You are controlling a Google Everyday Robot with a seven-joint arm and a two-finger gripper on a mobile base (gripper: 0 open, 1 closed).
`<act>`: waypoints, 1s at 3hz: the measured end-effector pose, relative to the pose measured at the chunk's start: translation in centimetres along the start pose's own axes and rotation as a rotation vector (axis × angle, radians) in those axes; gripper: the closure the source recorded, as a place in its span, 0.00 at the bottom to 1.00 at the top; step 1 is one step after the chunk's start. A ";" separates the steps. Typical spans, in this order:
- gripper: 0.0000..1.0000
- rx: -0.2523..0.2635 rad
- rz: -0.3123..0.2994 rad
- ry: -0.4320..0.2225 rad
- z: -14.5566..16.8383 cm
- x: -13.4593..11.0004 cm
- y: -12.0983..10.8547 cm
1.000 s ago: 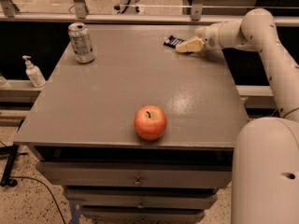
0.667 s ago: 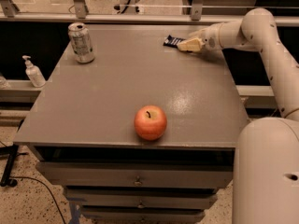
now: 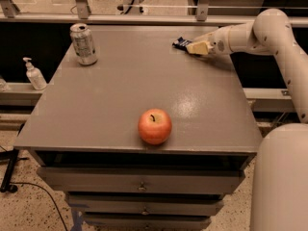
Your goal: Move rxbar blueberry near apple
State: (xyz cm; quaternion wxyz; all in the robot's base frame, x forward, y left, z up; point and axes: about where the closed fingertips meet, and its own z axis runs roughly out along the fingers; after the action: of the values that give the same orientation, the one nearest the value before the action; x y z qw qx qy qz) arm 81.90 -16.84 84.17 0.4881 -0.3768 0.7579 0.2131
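Observation:
The rxbar blueberry (image 3: 181, 43) is a small dark navy wrapper lying on the grey table (image 3: 120, 95) at the far right. My gripper (image 3: 196, 47) reaches in from the right and sits right at the bar's right end, covering part of it. The red-orange apple (image 3: 155, 126) stands upright near the table's front edge, well in front of the bar and the gripper.
A silver drink can (image 3: 83, 44) stands at the table's far left corner. A white pump bottle (image 3: 34, 74) sits on a ledge left of the table. Drawers are below the tabletop. My white arm (image 3: 269, 32) spans the right side.

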 end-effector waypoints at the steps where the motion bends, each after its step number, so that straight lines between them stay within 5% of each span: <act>1: 1.00 -0.072 0.001 -0.013 -1.4 -0.9 2.3; 2: 1.00 -0.206 -0.050 -0.024 -3.6 -1.6 5.6; 3: 1.00 -0.346 -0.180 0.012 -7.6 -0.2 10.7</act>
State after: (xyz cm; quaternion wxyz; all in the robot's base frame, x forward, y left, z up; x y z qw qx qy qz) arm 69.19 -15.35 87.18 0.4288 -0.5226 0.6759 0.2934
